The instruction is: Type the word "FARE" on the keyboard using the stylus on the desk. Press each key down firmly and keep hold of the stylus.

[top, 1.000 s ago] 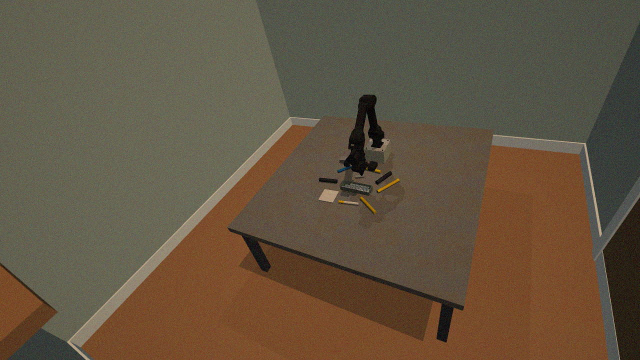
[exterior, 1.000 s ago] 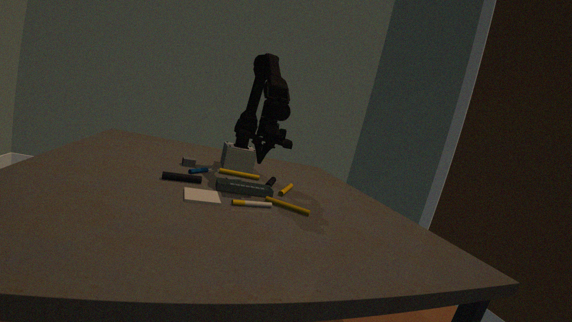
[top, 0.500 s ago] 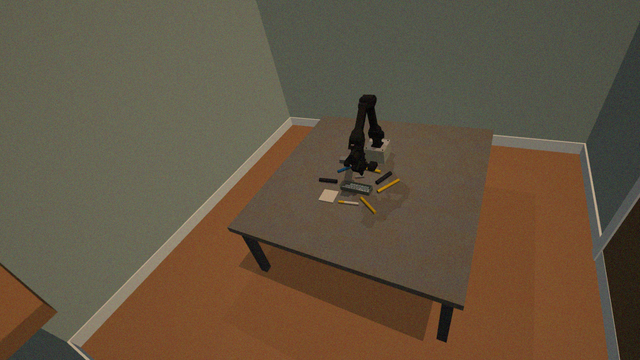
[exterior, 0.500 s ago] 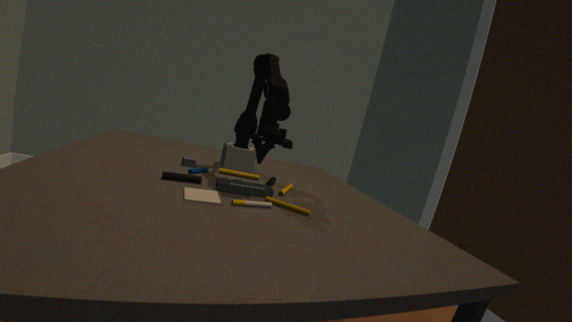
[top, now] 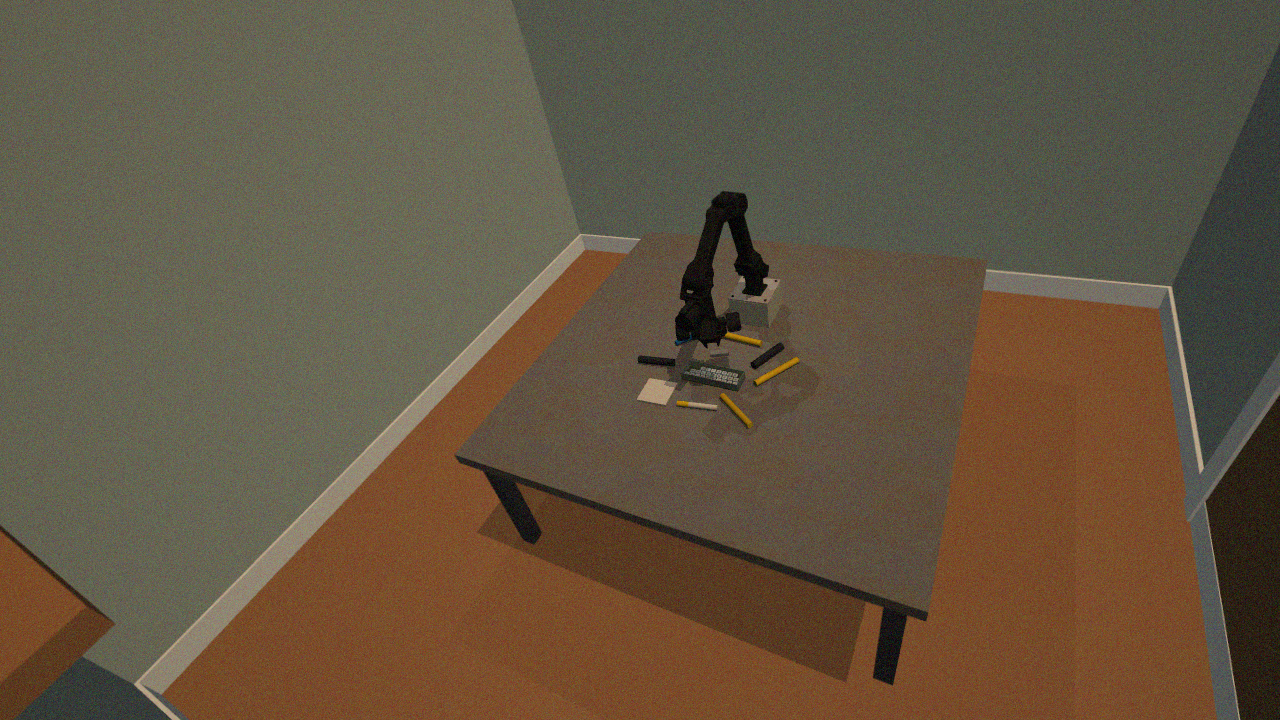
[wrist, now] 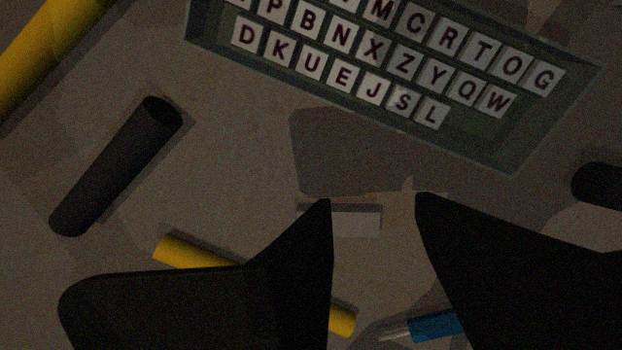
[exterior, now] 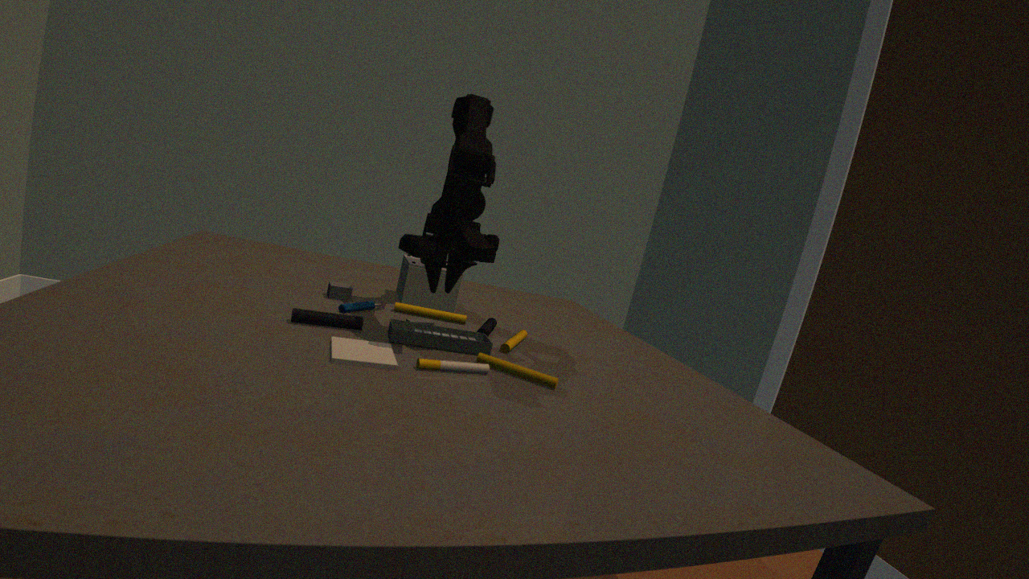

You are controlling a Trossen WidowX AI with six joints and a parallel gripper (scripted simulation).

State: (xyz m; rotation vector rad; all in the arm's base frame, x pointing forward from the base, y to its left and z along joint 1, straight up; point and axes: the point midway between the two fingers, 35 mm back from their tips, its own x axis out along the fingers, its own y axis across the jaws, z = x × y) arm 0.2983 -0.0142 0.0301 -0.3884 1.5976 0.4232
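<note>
- My jaws (top: 713, 344) (exterior: 440, 289) stand partly apart, released, with nothing between them, above the desk (top: 850, 447) (exterior: 432, 446) (wrist: 219, 146).
- Through my wrist camera, a yellow rod (top: 742, 340) (exterior: 430, 312) (wrist: 194, 255) lies partly hidden behind one finger.
- The blue stylus (top: 682, 341) (exterior: 356, 306) (wrist: 434, 326), as I take it from its thin metallic tip, lies on the desk; the other finger covers part of it in my wrist view.
- The green-framed keyboard (top: 713, 375) (exterior: 440, 338) (wrist: 342, 75) sits near them; I can read E and R among its keys.
- One black rod (top: 767, 355) (exterior: 486, 328) (wrist: 117, 167) lies off one end of the keyboard, another black cylinder (top: 656, 360) (exterior: 327, 318) (wrist: 600, 185) off the other.
- In my exterior view, a pale square (top: 656, 391) (exterior: 363, 351) and a yellow-and-white marker (top: 697, 405) (exterior: 453, 366) lie flat on the keyboard's nearer side.
- A small grey block (exterior: 339, 291) rests beyond the stylus there.
</note>
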